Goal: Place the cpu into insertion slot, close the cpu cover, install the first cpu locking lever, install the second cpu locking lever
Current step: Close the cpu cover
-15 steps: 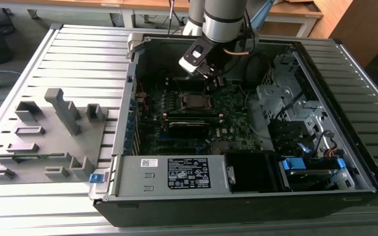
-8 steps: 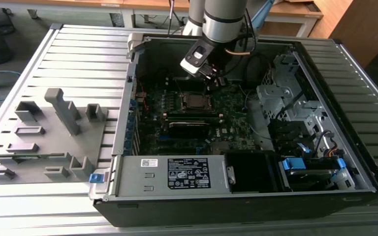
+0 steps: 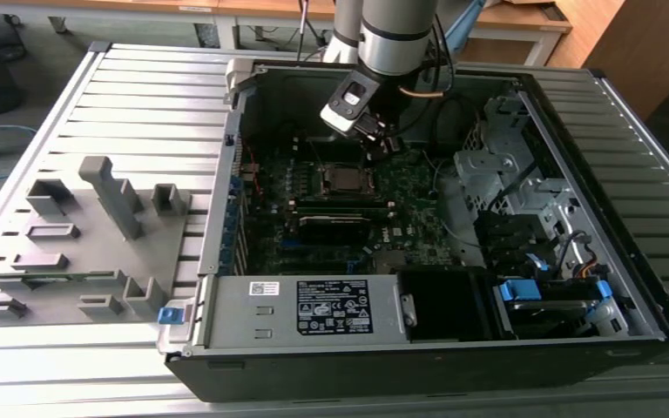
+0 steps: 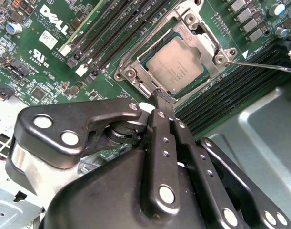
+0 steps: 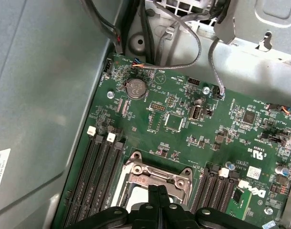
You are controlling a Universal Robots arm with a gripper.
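Jaws, pressed together, hang beside cpu cover (image 4: 203, 44) lying over cpu (image 4: 176, 67).

Grey arm (image 3: 395, 35) angled steeply downward, black hand (image 4: 162, 98) at its end, fingers pressed together.

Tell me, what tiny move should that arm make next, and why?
Probably press the gripper down at the edge of the cpu cover. The cpu already sits under the lowered cover, the shut fingers sit at that edge, and a thin lever rod juts out free.
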